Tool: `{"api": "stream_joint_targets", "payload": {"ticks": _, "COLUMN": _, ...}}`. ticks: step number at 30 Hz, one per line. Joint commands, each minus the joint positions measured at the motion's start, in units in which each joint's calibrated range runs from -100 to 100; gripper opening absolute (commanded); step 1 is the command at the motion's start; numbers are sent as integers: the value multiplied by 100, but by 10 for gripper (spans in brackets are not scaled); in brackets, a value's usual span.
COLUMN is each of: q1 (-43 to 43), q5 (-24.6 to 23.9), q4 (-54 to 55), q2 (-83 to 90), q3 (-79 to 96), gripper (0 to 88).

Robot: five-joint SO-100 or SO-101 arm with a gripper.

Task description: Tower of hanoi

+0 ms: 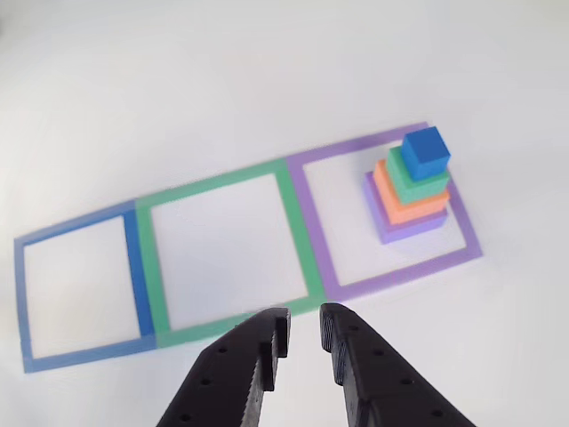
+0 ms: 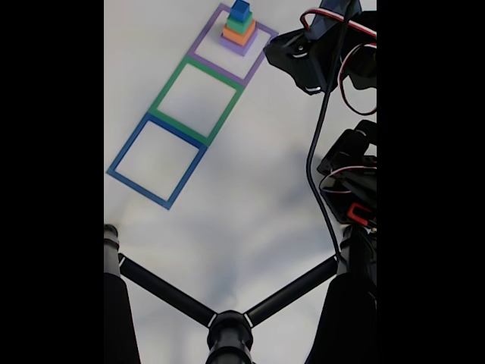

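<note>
On the white table [image 1: 267, 71] three square outlines of flat coloured strip lie in a row, edge to edge: a blue square frame [image 1: 135, 271], a green square frame [image 1: 289, 227] in the middle, and a purple square frame [image 1: 316, 227]. In the other view they run from left to right in that order; in the fixed view the same row climbs from the blue frame [image 2: 132, 144] through the green one [image 2: 168, 85] to the purple one [image 2: 204, 39] at the top.

Inside the purple frame, towards its far right corner in the other view, stands a stack of four square foam blocks, each smaller than the one beneath: a purple slab [image 1: 409, 233] at the bottom, an orange block [image 1: 404, 210] on it, a green block [image 1: 413, 189] next, and a small blue cube [image 1: 425, 151] on top. The stack sits upright, and the blue and green frames hold nothing.

The black two-finger gripper [image 1: 304, 334] hangs at the bottom edge of the other view, just short of the near side of the green frame and well apart from the stack. Its jaws are a little way parted, with bare table showing between the ribbed tips, and they hold nothing.

In the fixed view the black arm with its red and black cables [image 2: 333, 91] stands along the right side, and a black three-legged stand [image 2: 227, 326] spreads across the foreground.
</note>
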State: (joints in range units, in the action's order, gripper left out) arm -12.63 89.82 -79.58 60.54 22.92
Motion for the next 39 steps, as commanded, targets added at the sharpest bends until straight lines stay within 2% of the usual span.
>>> {"api": "stream_joint_targets", "payload": {"ticks": 1, "q1": -441, "q5": 1018, "q4": -164, "q2": 204, "q3": -189, "gripper": 1}}
{"api": "stream_joint_targets", "payload": {"ticks": 6, "q1": -990, "q5": 1018, "q4": -213, "q2": 268, "q3": 75, "gripper": 1}}
{"api": "stream_joint_targets", "payload": {"ticks": 8, "q1": -1158, "q5": 1018, "q4": 71, "q2": 381, "q3": 402, "gripper": 51}}
{"api": "stream_joint_targets", "payload": {"ticks": 17, "q1": -1775, "q5": 1018, "q4": 1349, "q2": 941, "q3": 2037, "gripper": 163}}
{"api": "stream_joint_targets", "payload": {"ticks": 29, "q1": -2210, "q5": 1018, "q4": 3794, "q2": 1294, "q3": 4164, "gripper": 214}}
{"api": "stream_joint_targets", "payload": {"ticks": 39, "q1": -2446, "q5": 1018, "q4": 6918, "q2": 244, "q3": 5645, "gripper": 271}}
